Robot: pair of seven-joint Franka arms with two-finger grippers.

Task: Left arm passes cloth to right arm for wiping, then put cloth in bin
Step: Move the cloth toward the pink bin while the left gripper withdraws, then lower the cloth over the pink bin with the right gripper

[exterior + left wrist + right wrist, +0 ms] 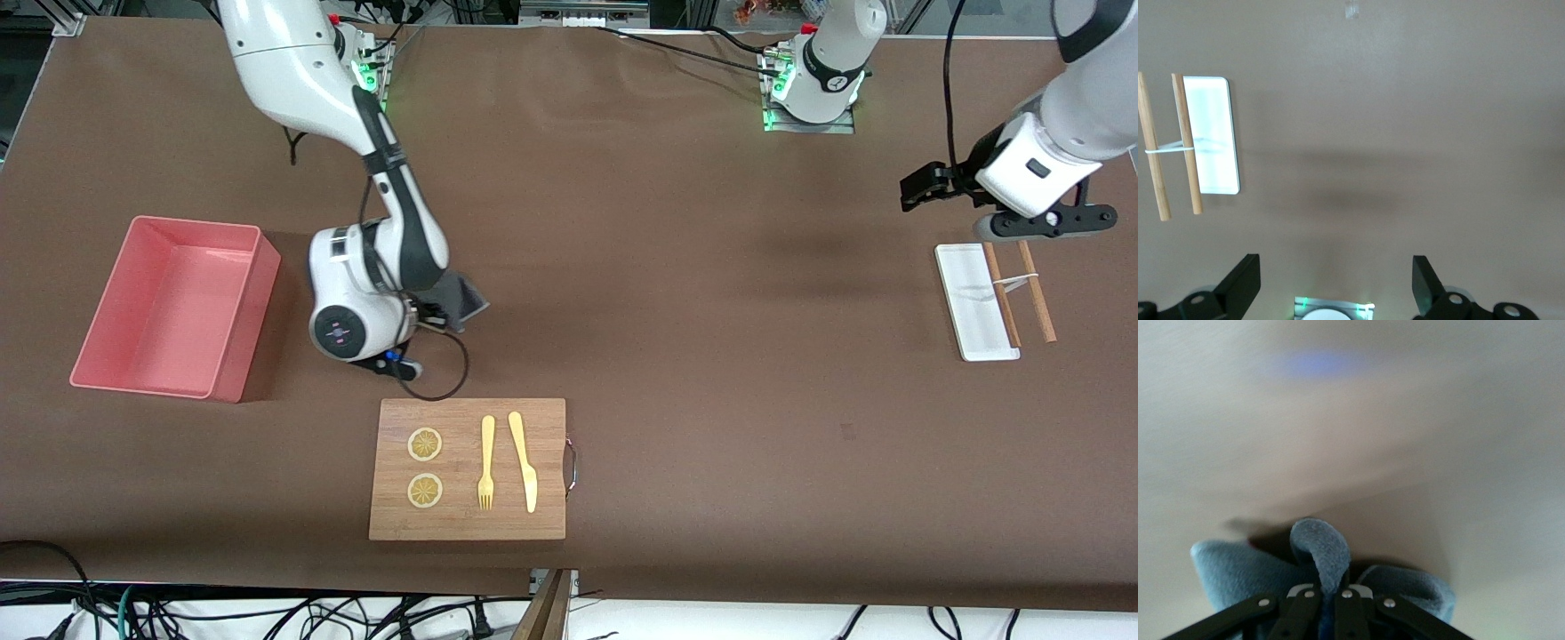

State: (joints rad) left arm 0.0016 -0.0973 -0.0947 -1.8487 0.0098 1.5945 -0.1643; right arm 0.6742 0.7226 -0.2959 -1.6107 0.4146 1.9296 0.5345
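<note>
The cloth (464, 300) is dark grey and looks blue-grey in the right wrist view (1320, 550). My right gripper (434, 313) (1328, 592) is shut on a fold of it, low over the brown table. The rest of the cloth bunches around the fingers and its edge hangs just above the table surface. This spot is beside the bin (178, 302), farther from the front camera than the cutting board. The bin is a salmon-pink tub with nothing in it. My left gripper (920, 187) (1336, 270) hangs open and holds nothing, up in the air at the left arm's end of the table.
A wooden cutting board (467, 418) carries two lemon slices (425, 444), a fork (486, 462) and a knife (524, 462). A narrow white tray (973, 302) (1211, 133) and tied chopsticks (1036, 293) (1186, 153) lie below the left arm.
</note>
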